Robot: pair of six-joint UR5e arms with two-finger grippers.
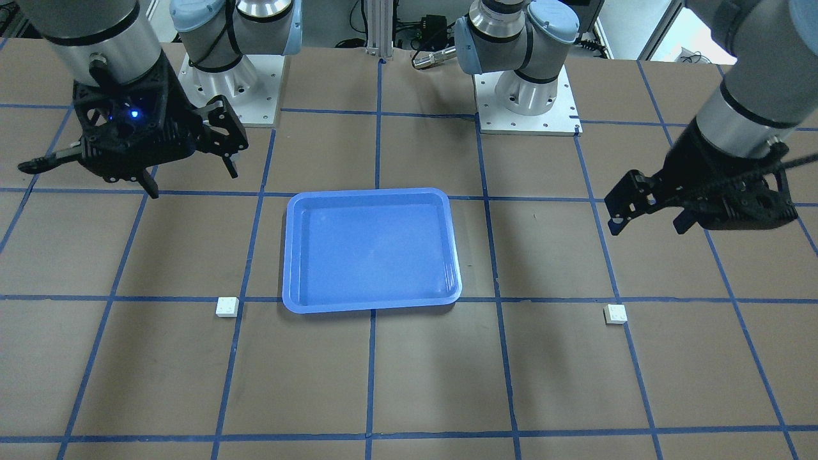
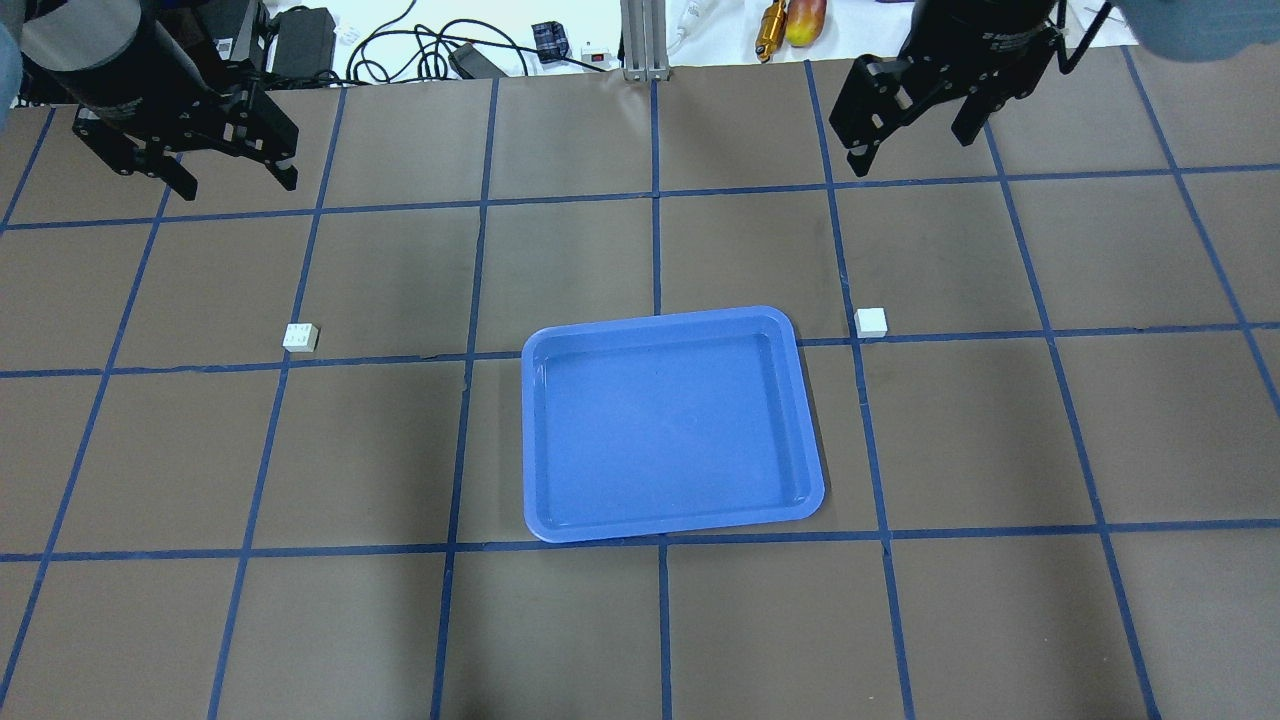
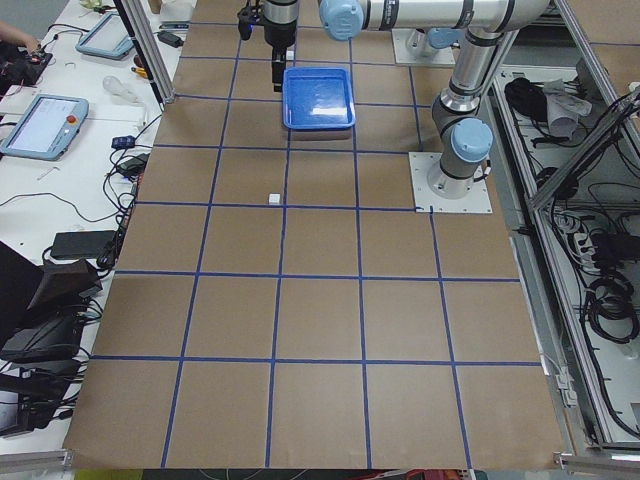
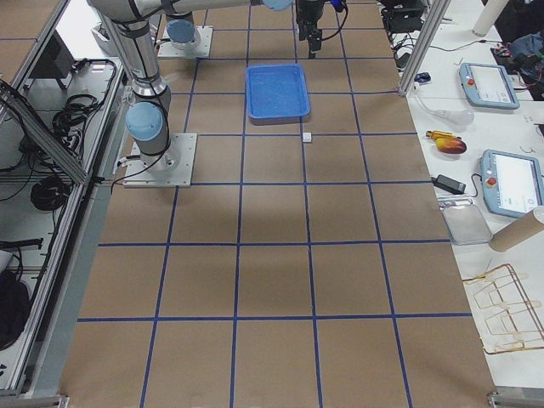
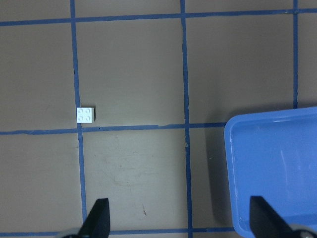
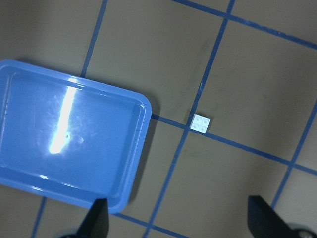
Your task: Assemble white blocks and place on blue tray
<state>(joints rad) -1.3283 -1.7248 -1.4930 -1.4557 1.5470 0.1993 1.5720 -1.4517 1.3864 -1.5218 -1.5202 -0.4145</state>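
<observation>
The left pincer (image 2: 238, 185) hangs wide open, holding nothing, above the surface (image 2: 400, 450). The left block (image 2: 300, 337) lies studs up, well apart from the tray (image 2: 660, 318) at the centre. The right block (image 2: 870, 321) lies near the tray's far right corner. The right pincer (image 2: 913, 150) hangs wide open, also holding nothing.

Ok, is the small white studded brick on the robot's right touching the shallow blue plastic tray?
Apart. The overhead view shows bare brown table between the white brick and the rim of the blue tray.
</observation>
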